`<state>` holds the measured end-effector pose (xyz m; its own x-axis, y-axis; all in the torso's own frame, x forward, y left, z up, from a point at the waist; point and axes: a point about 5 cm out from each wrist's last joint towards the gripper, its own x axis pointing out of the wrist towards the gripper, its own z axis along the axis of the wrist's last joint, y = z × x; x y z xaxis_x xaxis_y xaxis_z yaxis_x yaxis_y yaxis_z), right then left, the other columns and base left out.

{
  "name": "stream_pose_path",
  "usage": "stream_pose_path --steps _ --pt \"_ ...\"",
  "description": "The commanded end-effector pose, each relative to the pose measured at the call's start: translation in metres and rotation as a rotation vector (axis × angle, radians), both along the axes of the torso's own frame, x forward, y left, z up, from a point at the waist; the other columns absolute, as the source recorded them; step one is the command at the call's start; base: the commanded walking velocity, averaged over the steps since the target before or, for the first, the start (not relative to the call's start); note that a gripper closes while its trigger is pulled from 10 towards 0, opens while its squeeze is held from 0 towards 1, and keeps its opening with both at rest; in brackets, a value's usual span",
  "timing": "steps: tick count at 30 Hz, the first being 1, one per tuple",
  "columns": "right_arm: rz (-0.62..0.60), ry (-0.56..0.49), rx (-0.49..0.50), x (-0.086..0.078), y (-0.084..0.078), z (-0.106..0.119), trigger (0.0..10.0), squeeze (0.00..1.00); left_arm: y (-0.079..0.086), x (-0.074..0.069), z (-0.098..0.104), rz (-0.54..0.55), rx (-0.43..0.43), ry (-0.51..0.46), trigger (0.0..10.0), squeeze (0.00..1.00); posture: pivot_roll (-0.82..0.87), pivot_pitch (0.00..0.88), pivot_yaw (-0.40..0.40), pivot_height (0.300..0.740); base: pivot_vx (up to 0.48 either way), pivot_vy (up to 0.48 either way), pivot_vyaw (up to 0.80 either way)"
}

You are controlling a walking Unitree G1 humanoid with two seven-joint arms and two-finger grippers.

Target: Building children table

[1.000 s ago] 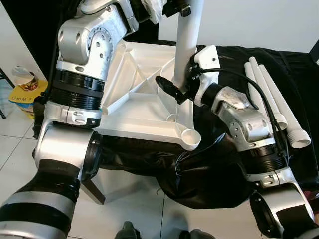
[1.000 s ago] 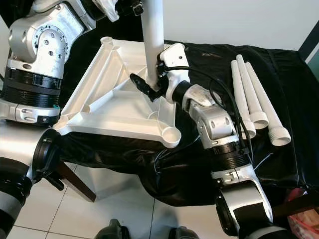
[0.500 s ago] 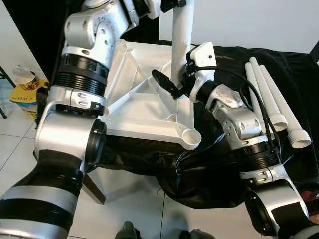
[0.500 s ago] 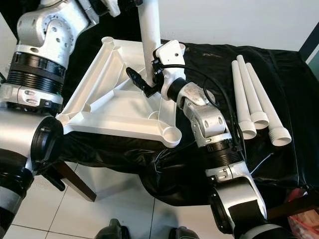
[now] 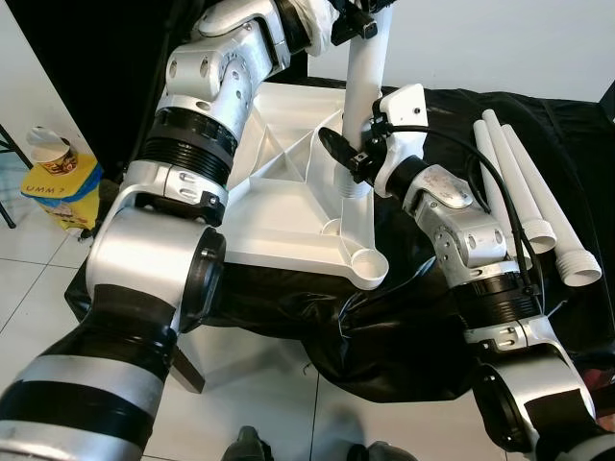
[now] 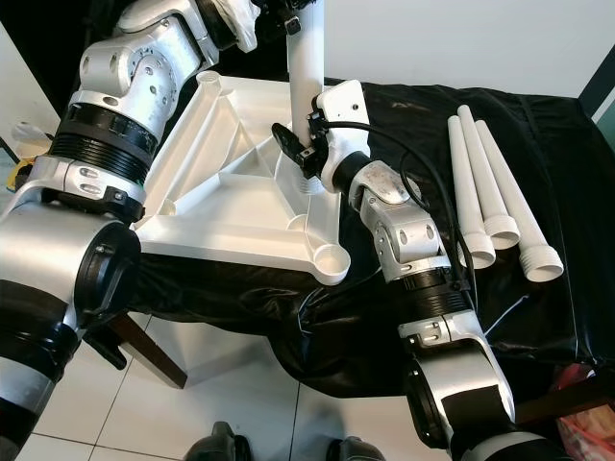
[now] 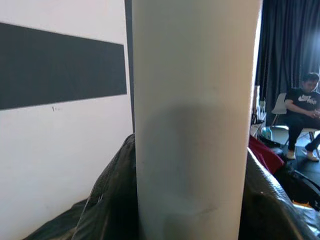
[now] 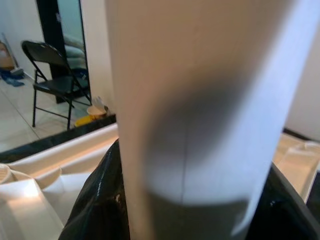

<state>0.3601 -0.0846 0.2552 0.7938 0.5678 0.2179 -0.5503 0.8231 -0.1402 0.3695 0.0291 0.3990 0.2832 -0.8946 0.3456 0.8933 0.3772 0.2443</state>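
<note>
The white table top [image 5: 279,230] lies upside down on a black cloth. One white leg [image 5: 361,106] is held upright in the air above its underside, behind the empty corner socket [image 5: 368,266]. My left gripper [image 5: 357,17] is shut on the leg's upper part. My right gripper [image 5: 354,158] is shut on the same leg low down, close to its foot. In the left wrist view the leg [image 7: 192,120] sits between the black fingers [image 7: 112,200]. The right wrist view has the leg [image 8: 200,100] just as close, with the table top [image 8: 45,190] behind it.
Three spare white legs [image 5: 524,192] lie side by side on the black cloth [image 5: 404,346] to the right. A yellow bag with a cup [image 5: 53,178] stands on the tiled floor at left. A person [image 7: 305,100] sits far off; a folding chair [image 8: 55,65] stands nearby.
My left arm has swung to the right, its elbow now closer to the leg. The leg stays upright in both grippers, and my right gripper has turned slightly around it.
</note>
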Motion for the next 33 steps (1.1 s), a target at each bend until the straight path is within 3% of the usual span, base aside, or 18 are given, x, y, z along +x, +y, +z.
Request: stream_pose_path --steps 1,3,4,12,13,20,26,28,30,31,32,33 --pt "-0.047 -0.012 0.04 0.005 -0.002 0.012 0.0 0.0 -0.009 -0.001 -0.003 -0.05 0.012 -0.009 10.0 1.0 0.07 0.039 0.011 0.74 0.0 0.0 0.0" --pt "-0.055 -0.011 0.043 0.005 -0.003 0.012 0.0 0.0 -0.009 0.0 -0.004 -0.051 0.01 -0.005 10.0 1.0 0.07 0.039 0.011 0.74 0.0 0.0 0.0" --pt "-0.072 -0.003 0.056 0.006 -0.004 0.012 10.0 0.0 -0.008 0.003 -0.007 -0.044 -0.002 0.015 10.0 1.0 0.07 0.043 0.01 0.74 0.0 0.0 0.0" --pt "-0.147 0.009 0.096 0.01 -0.013 0.011 10.0 0.0 0.001 0.014 -0.015 0.048 -0.003 0.053 10.0 1.0 0.06 0.051 0.015 0.74 0.0 0.0 0.0" --pt "-0.181 0.014 0.117 0.01 -0.018 0.01 10.0 0.0 0.009 0.018 -0.018 0.094 -0.002 0.059 10.0 0.0 0.06 0.054 0.017 0.74 0.0 0.0 0.0" --pt "-0.257 0.033 0.168 0.011 -0.027 0.006 10.0 0.0 0.028 0.023 -0.021 0.174 -0.045 0.05 10.0 0.0 0.05 0.057 0.021 0.74 0.0 0.0 0.0" --pt "-0.377 0.07 0.226 0.01 -0.046 -0.005 10.0 0.0 0.053 0.025 -0.028 0.205 -0.14 0.081 10.0 0.0 0.04 0.065 0.031 0.74 0.0 0.0 0.0" --pt "-0.421 0.076 0.247 0.009 -0.051 -0.009 10.0 0.0 0.059 0.003 -0.026 0.18 -0.162 0.024 10.0 0.0 0.04 0.068 0.036 0.74 0.0 0.0 0.0" --pt "-0.446 0.077 0.26 0.007 -0.055 -0.011 10.0 0.0 0.06 -0.027 -0.028 0.174 -0.183 -0.007 10.0 0.0 0.03 0.072 0.042 0.74 0.0 0.0 0.0" --pt "-0.446 0.077 0.26 0.007 -0.055 -0.011 10.0 0.0 0.06 -0.027 -0.028 0.174 -0.183 -0.007 10.0 0.0 0.03 0.072 0.042 0.74 0.0 0.0 0.0" --pt "-0.455 0.071 0.265 0.005 -0.055 -0.012 10.0 0.0 0.061 -0.041 -0.031 0.186 -0.189 -0.014 10.0 0.0 0.02 0.074 0.047 0.74 0.0 0.0 0.0" --pt "-0.455 0.071 0.265 0.005 -0.055 -0.012 10.0 0.0 0.061 -0.041 -0.031 0.186 -0.189 -0.014 10.0 0.0 0.02 0.074 0.047 0.74 0.0 0.0 0.0"
